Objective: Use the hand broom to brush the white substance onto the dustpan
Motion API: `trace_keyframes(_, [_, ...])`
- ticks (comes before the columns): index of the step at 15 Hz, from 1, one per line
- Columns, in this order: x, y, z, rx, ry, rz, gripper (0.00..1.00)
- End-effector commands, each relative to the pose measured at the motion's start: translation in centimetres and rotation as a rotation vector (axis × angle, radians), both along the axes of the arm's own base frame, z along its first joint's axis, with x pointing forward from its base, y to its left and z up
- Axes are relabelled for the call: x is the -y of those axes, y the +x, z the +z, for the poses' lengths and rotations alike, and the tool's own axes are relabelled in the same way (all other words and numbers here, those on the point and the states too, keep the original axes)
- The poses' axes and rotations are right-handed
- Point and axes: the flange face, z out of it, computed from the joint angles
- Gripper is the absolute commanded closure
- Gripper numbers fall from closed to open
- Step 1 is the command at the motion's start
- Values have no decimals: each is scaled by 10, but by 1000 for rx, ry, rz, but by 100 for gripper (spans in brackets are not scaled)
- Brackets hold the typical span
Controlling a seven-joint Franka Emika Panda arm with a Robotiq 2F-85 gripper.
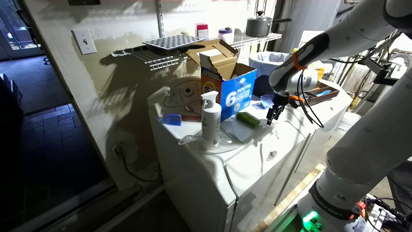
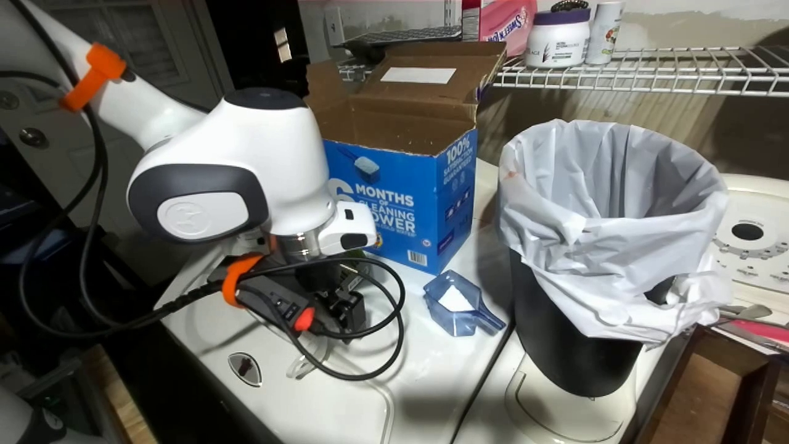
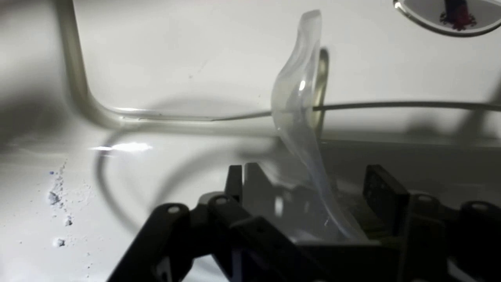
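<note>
The hand broom (image 1: 248,120) has green bristles and lies on the white machine top. Its clear curved handle (image 3: 299,98) runs up between the fingers of my gripper (image 3: 309,188) in the wrist view. Both jaws stand apart, with a gap visible on each side of the handle. In an exterior view my gripper (image 1: 272,116) points down just beside the bristles. White substance (image 3: 54,197) lies as crumbs and fine powder at the left of the wrist view. A clear dustpan (image 1: 228,140) lies under the spray bottle, partly hidden by it. My arm hides most of the broom in an exterior view.
A white spray bottle (image 1: 211,124) and a blue detergent box (image 2: 400,197) stand close by. A blue scoop (image 2: 444,285) holding white powder lies near the box. Farther along is a lined black bin (image 2: 573,345). A cable loop (image 2: 394,333) hangs from my wrist.
</note>
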Motion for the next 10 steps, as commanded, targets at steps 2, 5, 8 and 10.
trace_keyframes(2, [13, 10, -3, 6, 19, 27, 56])
trace_keyframes(5, [11, 13, -8, 3, 44, 43, 24])
trace_keyframes(8, [6, 16, -10, 6, 65, 60, 10])
trace_keyframes(10, [1, 19, -11, 11, 77, 72, 6])
